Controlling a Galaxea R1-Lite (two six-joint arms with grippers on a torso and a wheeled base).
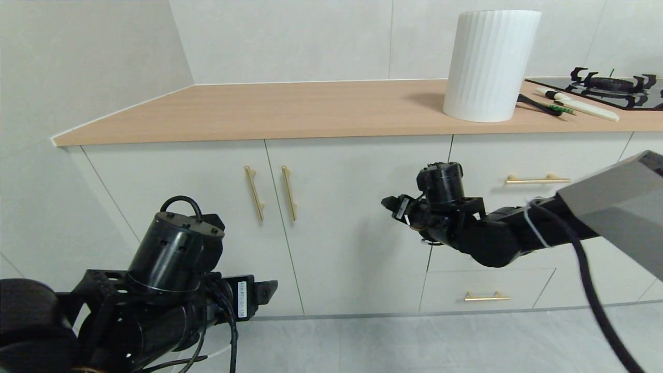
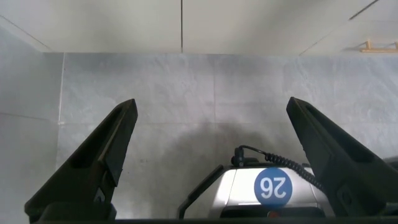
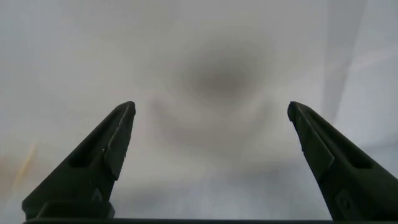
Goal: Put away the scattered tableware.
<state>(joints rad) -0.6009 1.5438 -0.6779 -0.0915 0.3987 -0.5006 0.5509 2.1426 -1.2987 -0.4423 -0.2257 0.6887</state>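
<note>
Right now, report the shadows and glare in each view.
Head view: the white container shadows the counter to its left; the hob glass reflects. Left wrist view: faint shadow on the floor beyond the open left gripper. Right wrist view: dim round shadow on the pale surface beyond the open right gripper.

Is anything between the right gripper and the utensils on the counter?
Yes. The right gripper hangs below the countertop by the cabinet doors, and the white ribbed container stands on that side of the utensils.

Wooden countertop (image 1: 290,109), pale cabinets (image 1: 357,217) (brass handles (image 1: 289,192)), light tiled walls (image 1: 290,36), grey tiled floor (image 1: 414,342), black hob (image 1: 621,97)
</note>
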